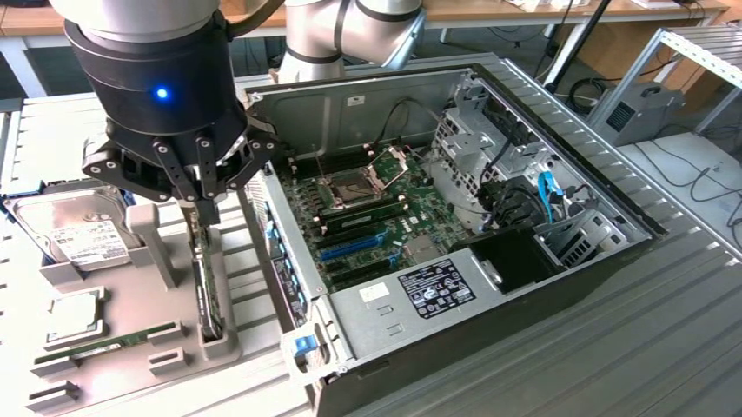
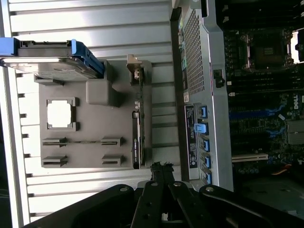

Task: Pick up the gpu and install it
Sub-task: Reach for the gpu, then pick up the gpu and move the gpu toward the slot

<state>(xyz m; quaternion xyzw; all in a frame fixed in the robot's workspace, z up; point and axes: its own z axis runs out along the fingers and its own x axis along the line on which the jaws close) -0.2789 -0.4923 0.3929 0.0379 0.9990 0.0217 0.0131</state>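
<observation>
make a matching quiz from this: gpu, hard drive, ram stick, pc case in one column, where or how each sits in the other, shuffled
1 gpu
2 hard drive
3 ram stick
4 pc case

a open, motherboard showing
b in a blue caddy, at the exterior view's left
c on edge in the grey holder, under the gripper
d long and green, lying low in the grey holder

Pairs: 1-c, 2-b, 3-d, 4-a

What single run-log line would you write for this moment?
hand: shut, just above gpu | gpu: on edge in grey holder, not lifted | computer case: open, beside holder
</observation>
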